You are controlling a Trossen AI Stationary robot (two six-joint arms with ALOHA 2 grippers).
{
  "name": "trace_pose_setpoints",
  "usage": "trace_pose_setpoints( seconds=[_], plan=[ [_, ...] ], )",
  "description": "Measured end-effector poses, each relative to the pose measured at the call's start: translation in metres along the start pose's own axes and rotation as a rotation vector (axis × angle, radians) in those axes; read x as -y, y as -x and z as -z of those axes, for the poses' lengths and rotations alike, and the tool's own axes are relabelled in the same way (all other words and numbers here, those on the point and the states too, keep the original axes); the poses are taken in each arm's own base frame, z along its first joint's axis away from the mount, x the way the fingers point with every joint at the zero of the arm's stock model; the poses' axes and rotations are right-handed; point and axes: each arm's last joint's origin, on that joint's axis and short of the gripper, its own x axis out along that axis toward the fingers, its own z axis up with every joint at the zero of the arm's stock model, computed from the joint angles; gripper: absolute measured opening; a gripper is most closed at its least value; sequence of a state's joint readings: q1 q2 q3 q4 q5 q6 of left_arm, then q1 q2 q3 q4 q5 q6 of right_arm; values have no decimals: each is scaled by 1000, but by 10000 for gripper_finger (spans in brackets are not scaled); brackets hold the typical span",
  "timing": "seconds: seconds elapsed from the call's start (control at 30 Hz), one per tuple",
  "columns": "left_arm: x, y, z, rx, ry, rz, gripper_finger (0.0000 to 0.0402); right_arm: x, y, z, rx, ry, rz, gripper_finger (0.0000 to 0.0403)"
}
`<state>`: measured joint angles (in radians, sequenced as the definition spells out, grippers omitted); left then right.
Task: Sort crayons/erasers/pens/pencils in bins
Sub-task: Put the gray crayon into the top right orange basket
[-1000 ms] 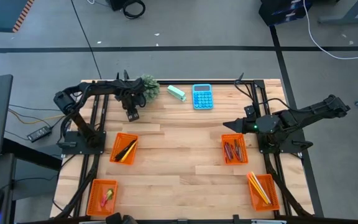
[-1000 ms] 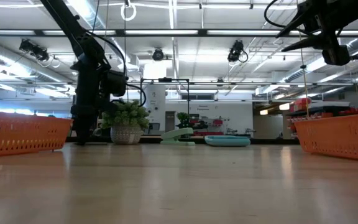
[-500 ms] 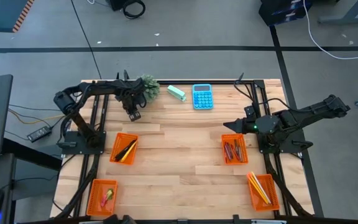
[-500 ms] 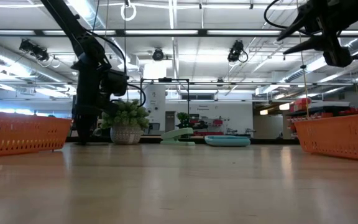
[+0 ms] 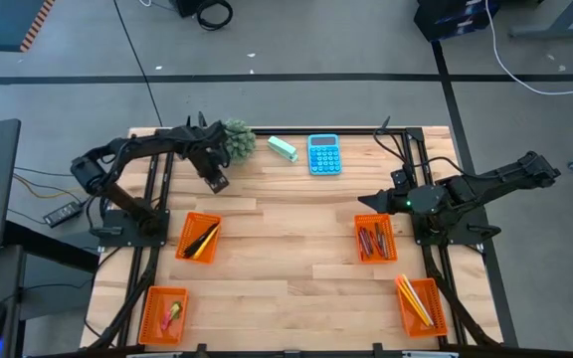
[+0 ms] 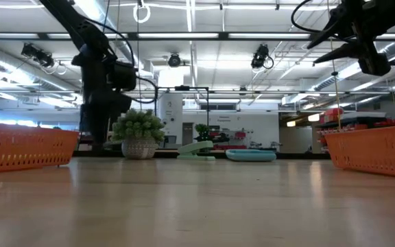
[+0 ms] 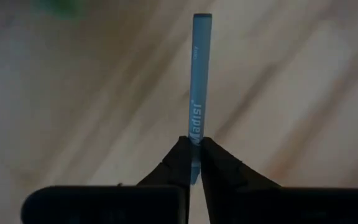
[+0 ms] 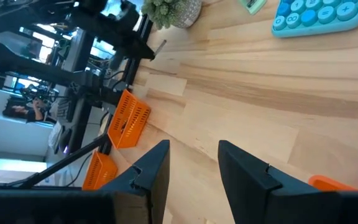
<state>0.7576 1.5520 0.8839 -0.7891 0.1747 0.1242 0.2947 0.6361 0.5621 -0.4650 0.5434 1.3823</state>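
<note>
My left gripper [image 5: 215,182] [image 7: 191,144] is at the table's far left, beside a small potted plant [image 5: 235,139], and is shut on a slim grey-blue pen [image 7: 199,74] with white lettering. My right gripper [image 5: 369,202] [image 8: 194,146] is open and empty, above the far end of the bin of crayons [image 5: 375,239]. The other three orange bins hold black pens [image 5: 199,237], erasers [image 5: 163,313] and yellow pencils [image 5: 421,303]. My left gripper pinches the pen's near end [image 7: 196,134] between its two fingertips. The pen runs on past the tips crosswise to the fingers. Pale wood shows beyond the pen. Whether its far end [image 7: 202,18] is clear of the table does not show.
A blue calculator [image 5: 324,154] and a mint-green block [image 5: 283,148] lie at the table's far edge, right of the plant. Bare wood lies between the left and right bins. Dark arm frames run along both side edges.
My left gripper has risen beside the plant, now shut, and its arm has swung out toward the table's left edge. My right gripper has kept still.
</note>
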Motion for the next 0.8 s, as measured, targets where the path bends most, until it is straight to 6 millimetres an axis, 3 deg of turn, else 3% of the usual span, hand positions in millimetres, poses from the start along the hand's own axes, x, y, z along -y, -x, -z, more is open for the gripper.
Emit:
trace_pose_setpoints(
  seconds=[0.2,0.37,0.63,0.8],
  plan=[
    [12,16,-5,140,31,214,47,1,0,-1,30,6,11,143],
    [28,23,-18,265,51,427,35,-5,-1,-4,118,-5,-24,143],
    [69,35,-46,462,37,674,45,-25,-13,-9,214,16,-138,143],
    [97,54,-62,644,18,817,46,-36,-27,-12,256,29,-191,143]
  ],
)
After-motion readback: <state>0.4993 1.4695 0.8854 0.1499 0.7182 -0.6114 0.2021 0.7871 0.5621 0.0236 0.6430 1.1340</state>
